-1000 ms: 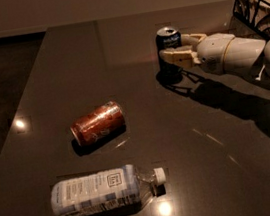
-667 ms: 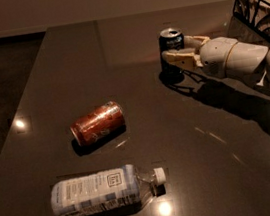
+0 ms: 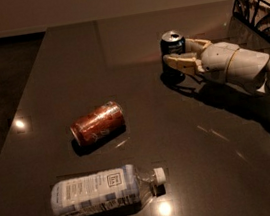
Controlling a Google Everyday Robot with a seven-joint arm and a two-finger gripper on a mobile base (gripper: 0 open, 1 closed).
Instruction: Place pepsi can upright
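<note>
- Dark blue aluminium: the pepsi can [image 3: 172,47] stands upright at the far right of the tabletop [image 3: 115,42], silver top uppermost, with its base apparently down on the surface.
- My claw [image 3: 177,52] comes in from the right and is opening around the can. One finger [image 3: 179,63] crosses its near side and the other sits at its far side.
- Judgement: I gripped at mid-height from the side so the can stayed vertical and could not roll. Its upright stance suggests the placing is all but done, with the release under way.
- Risk: opening unevenly or dragging sideways could tip it, as it is a light can on a glossy surface.
- No brand lettering is legible on the can; I see only pale marks on the blue.
- Well apart, left of centre, an orange-red can [image 3: 98,123] lies on its side. No writing on it can be read.
- Nearer the front, a clear plastic bottle [image 3: 104,189] lies on its side with its white cap to the right. Its white label carries a small square mark and fine print too small to read.
- A patterned box [image 3: 259,8] sits at the far right corner.
</note>
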